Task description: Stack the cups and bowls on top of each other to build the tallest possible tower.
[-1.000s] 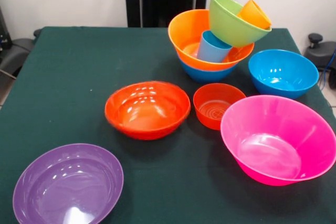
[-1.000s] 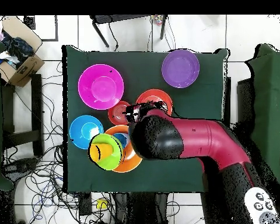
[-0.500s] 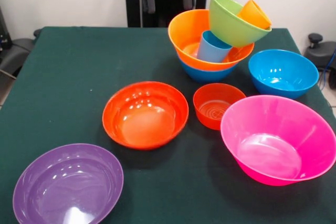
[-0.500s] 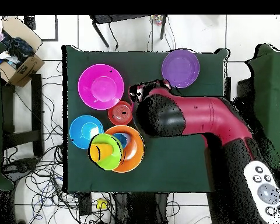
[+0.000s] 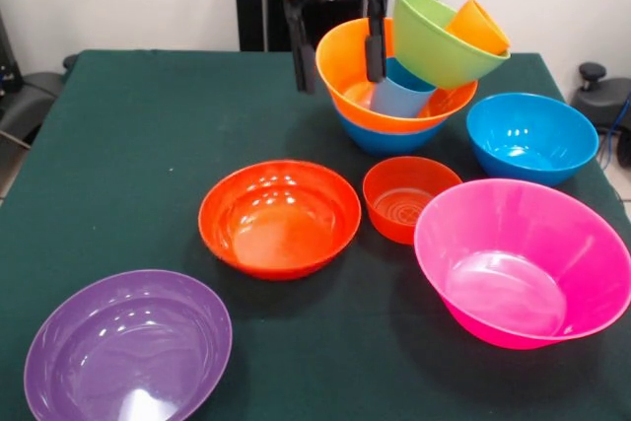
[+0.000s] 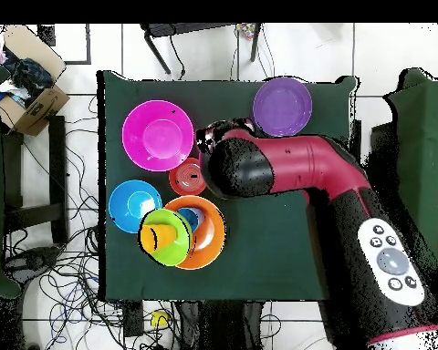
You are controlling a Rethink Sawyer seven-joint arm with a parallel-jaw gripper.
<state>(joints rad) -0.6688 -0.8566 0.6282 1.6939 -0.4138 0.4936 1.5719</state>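
My gripper [image 5: 337, 78] hangs open and empty above the table, one finger in front of the tower's orange bowl. The tower [image 5: 409, 76] is a blue bowl, an orange bowl holding a light blue cup [image 5: 399, 94], then a tilted lime green bowl [image 5: 439, 41] with an orange cup [image 5: 477, 27] in it. A large red-orange bowl [image 5: 279, 219] sits below the gripper. A small red-orange bowl [image 5: 407, 197], a blue bowl [image 5: 532, 137], a pink bowl [image 5: 523, 263] and a purple bowl [image 5: 128, 347] stand alone. In the overhead view the arm [image 6: 245, 169] hides the gripper and the large red-orange bowl.
The overhead view shows the pink bowl [image 6: 157, 135], purple bowl [image 6: 282, 106], blue bowl [image 6: 134, 202] and tower [image 6: 182, 232] on the green table [image 6: 277, 246]. Cables and a cardboard box [image 6: 26, 73] lie on the floor beside it.
The gripper has come down into the front view beside the tower. The large red-orange bowl shifted and tilted a little, then settled. In the overhead view the arm swung toward the pink bowl.
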